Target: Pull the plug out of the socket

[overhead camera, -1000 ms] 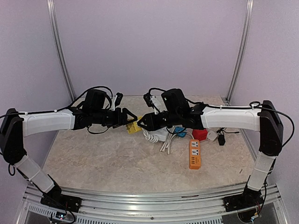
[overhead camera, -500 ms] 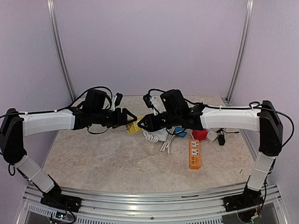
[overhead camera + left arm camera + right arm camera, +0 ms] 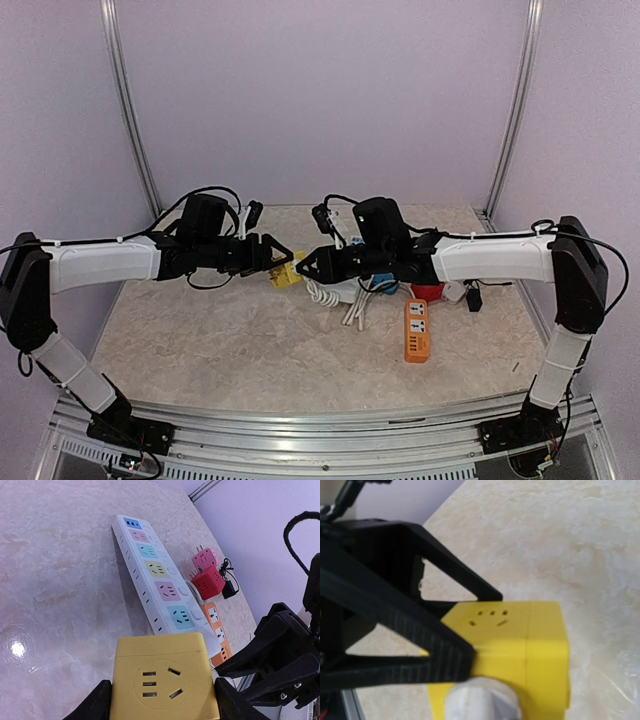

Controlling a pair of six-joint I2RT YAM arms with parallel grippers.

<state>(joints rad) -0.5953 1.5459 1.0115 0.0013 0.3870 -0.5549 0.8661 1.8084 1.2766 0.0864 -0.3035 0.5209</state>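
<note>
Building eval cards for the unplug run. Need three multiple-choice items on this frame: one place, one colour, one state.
1. Where is the yellow socket cube?
A inside a box
B between the left end effector's fingers
C hanging from a hook

2. Colour of the short power strip?
A orange
B green
C black

3. The white plug is:
A dangling free
B against the yellow socket cube
C inside a box

Key:
1 B, black fingers flank it in the left wrist view.
2 A, plain in the overhead view.
3 B, it butts the cube's face in the right wrist view.
</note>
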